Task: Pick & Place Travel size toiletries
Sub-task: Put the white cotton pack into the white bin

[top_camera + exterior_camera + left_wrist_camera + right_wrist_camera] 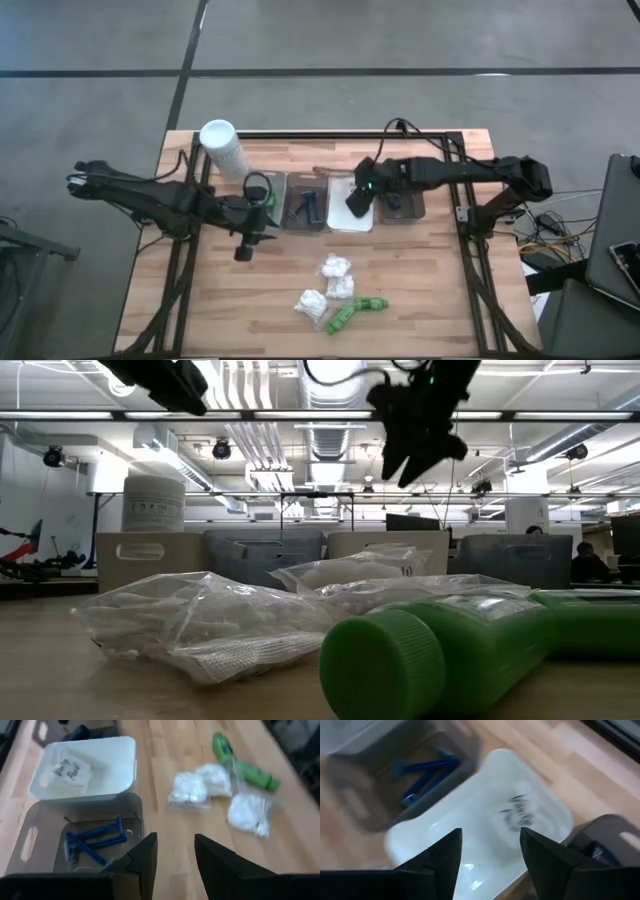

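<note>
Flanking white tray (352, 222) – razor tray (306, 205), dark tray (404, 207)

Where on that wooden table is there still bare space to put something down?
Bare wood lies on the table's front-left and front-right, either side of the white puffs and green bottles. The tray row at the back is crowded.
</note>
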Tool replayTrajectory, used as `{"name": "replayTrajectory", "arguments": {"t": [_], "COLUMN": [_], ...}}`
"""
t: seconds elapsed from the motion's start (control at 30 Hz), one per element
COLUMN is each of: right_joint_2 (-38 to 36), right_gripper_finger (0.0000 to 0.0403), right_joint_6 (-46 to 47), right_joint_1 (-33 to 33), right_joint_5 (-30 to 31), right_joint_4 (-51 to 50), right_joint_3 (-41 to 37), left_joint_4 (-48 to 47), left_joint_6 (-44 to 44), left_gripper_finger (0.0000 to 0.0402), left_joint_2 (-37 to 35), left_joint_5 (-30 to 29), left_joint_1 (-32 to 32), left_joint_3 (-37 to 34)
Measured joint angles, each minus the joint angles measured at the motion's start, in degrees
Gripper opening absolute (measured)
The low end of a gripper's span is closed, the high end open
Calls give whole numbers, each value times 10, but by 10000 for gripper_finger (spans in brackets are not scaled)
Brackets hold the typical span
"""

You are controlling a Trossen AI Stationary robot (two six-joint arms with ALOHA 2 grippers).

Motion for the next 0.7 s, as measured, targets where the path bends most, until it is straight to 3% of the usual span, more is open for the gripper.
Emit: {"name": "replayTrajectory", "arguments": {"t": [0.17,0.33,0.7], "right_joint_2": [0,0,0], "right_gripper_finger": [189,183,216], "right_joint_6": [67,167,355], "right_joint_1": [98,189,314], "right_joint_5": [37,83,152], "right_joint_4": [-46,-79,-99], "right_joint_3": [34,41,23], "left_joint_4": [12,86,212], "left_joint_6": [100,193,254], "left_gripper_finger": [135,135,136], "left_joint_2": [58,140,295], "left_joint_5": [16,47,45], "left_joint_1": [-2,-13,-80], "left_joint_3": [-2,-9,-10]}}
